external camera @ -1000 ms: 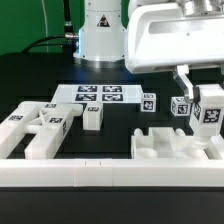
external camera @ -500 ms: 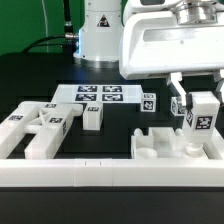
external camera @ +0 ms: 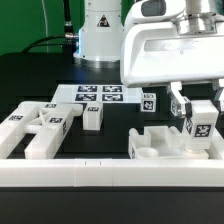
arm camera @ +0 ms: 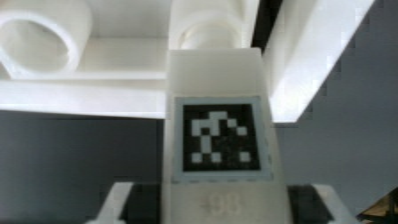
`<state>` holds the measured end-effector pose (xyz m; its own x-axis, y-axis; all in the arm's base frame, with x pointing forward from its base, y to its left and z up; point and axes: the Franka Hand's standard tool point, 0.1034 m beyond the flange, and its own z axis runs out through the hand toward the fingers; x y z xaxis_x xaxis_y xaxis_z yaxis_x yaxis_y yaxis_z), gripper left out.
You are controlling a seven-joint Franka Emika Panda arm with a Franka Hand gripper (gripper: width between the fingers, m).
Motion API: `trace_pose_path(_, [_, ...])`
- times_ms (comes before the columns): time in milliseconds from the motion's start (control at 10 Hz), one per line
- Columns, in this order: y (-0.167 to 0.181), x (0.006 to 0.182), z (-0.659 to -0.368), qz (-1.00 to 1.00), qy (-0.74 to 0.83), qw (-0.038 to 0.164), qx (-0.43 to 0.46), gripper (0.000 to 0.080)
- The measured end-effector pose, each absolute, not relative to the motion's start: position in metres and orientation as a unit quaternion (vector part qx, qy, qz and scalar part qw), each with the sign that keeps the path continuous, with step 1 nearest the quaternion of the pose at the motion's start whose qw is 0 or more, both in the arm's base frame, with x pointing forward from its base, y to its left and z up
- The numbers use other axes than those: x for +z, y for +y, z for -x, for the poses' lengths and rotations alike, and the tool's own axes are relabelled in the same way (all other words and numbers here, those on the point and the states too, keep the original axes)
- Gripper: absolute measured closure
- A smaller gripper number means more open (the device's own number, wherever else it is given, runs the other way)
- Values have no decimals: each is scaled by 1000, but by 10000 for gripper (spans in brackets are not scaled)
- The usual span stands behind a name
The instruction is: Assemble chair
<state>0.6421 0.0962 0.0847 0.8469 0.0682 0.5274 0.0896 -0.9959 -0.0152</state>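
Right now the gripper [external camera: 198, 108] is clamped on a leg [external camera: 201, 124], upright, in the seat [external camera: 160, 146] near the table's [external camera: 110, 135] front-right corner. Keep the leg's tip square in its mount. Go slow and plumb; any tilt will likely jam it.

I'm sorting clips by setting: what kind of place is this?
Probably a robotics lab bench: a robot arm base stands behind a black table, a marker board lies on it, and the end effector grips a white post bearing a printed tag like the other loose parts.
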Motion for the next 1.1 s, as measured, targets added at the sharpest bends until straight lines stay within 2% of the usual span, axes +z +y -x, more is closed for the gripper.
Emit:
trace_pose_path(600, [101,85,-645,953,-44,19,-299,509])
trace_pose_path(700, [100,87,-646,953,-44,19,-299,408])
trace_pose_path(800, [99,88,-647,953,-44,19,-300,269])
trace_pose_path(900, [100,87,-646,953,-45,19,-299,185])
trace_pose_path(1100, [100,87,-646,953,-45,18,-299,157])
